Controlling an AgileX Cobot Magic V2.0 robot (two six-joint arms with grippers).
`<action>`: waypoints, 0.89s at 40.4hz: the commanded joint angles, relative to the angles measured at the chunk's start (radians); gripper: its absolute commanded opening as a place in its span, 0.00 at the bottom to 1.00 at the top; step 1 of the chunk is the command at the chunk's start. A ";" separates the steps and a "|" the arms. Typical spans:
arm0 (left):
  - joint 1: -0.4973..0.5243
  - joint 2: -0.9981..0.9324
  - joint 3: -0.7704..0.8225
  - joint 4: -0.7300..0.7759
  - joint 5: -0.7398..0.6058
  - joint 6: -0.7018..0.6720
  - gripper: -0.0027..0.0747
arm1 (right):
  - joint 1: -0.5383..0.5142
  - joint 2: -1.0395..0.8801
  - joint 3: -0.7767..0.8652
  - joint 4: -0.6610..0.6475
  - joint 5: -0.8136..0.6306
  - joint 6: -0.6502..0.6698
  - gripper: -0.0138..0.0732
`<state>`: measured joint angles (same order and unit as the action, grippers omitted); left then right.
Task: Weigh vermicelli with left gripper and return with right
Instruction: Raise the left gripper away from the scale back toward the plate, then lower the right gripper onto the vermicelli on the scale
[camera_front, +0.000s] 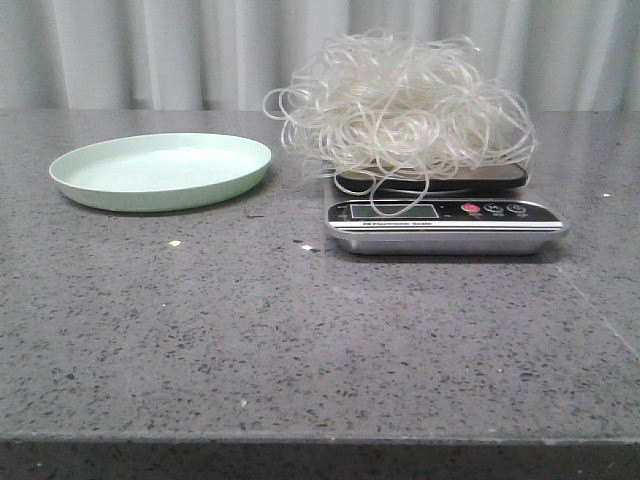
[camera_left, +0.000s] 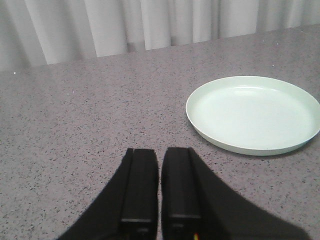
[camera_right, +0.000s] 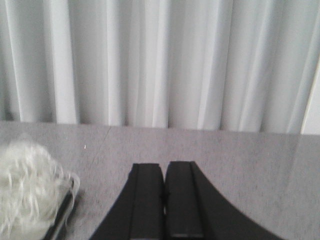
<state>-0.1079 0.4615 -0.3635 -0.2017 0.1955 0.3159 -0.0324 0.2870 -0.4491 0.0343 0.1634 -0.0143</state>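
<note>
The vermicelli (camera_front: 405, 100), a fluffy tangle of translucent whitish strands, sits on the platform of a silver and black kitchen scale (camera_front: 447, 222); a few loops hang over the display. It also shows in the right wrist view (camera_right: 25, 187). The pale green plate (camera_front: 162, 170) lies empty to the left and shows in the left wrist view (camera_left: 255, 114). My left gripper (camera_left: 160, 152) is shut and empty above the table, short of the plate. My right gripper (camera_right: 164, 166) is shut and empty, to the right of the scale. Neither gripper shows in the front view.
The grey speckled stone table (camera_front: 300, 330) carries only the plate and the scale. A white pleated curtain (camera_front: 200, 50) hangs behind the table's far edge. The table's front edge runs along the bottom of the front view.
</note>
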 joint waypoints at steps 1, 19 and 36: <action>0.004 0.005 -0.027 -0.009 -0.072 -0.012 0.21 | 0.003 0.153 -0.175 -0.018 -0.059 -0.003 0.33; 0.004 0.005 -0.027 -0.009 -0.074 -0.010 0.21 | 0.297 0.742 -0.754 -0.014 0.122 -0.003 0.50; 0.004 0.005 -0.027 -0.009 -0.074 -0.010 0.21 | 0.408 1.131 -0.972 0.087 0.353 -0.003 0.86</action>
<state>-0.1073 0.4615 -0.3635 -0.2017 0.1972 0.3159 0.3750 1.4076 -1.3593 0.0749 0.5368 -0.0143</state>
